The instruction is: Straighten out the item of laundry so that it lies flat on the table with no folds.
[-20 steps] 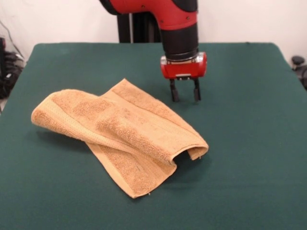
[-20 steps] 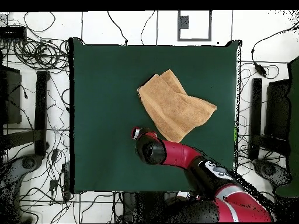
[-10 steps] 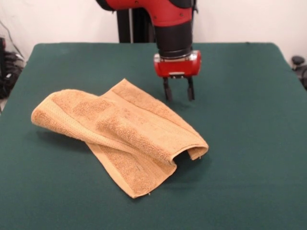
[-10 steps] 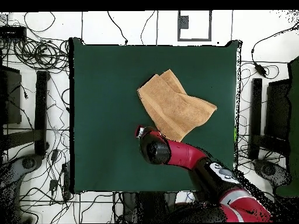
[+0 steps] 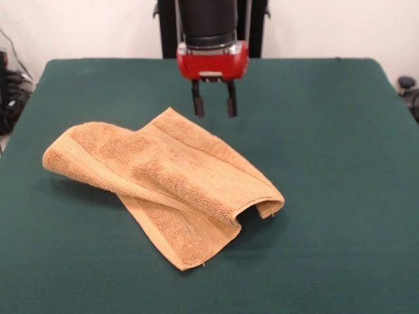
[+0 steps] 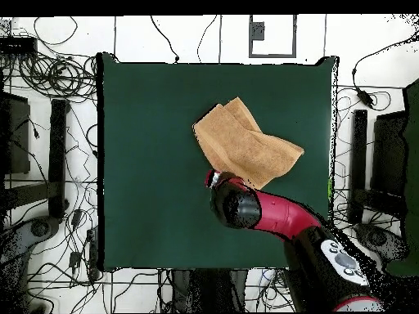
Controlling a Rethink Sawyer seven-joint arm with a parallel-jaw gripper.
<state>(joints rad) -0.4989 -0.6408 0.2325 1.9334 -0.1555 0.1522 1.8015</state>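
Claw: The claw (image 5: pixel 213 106) hung open and empty above the towel's far corner.
Towel: The towel (image 5: pixel 163 180) lay folded over mid-table (image 5: pixel 340 196).
Advice: Pinching only the top layer looked wisest.

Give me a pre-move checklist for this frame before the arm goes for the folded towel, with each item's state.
1. Jaws open: ok. The gripper shows a clear gap between its two black jaws.
2. Gripper empty: ok, nothing is held.
3. Gripper clear of cloth: ok. In the front view it hangs past the towel's far corner, not touching.
4. Towel flat: not ok. It is folded over itself, with a raised loop at the right end.
5. Towel fully on the table: ok, green shows all round it.
6. Which layer holds the free corner: cannot tell.
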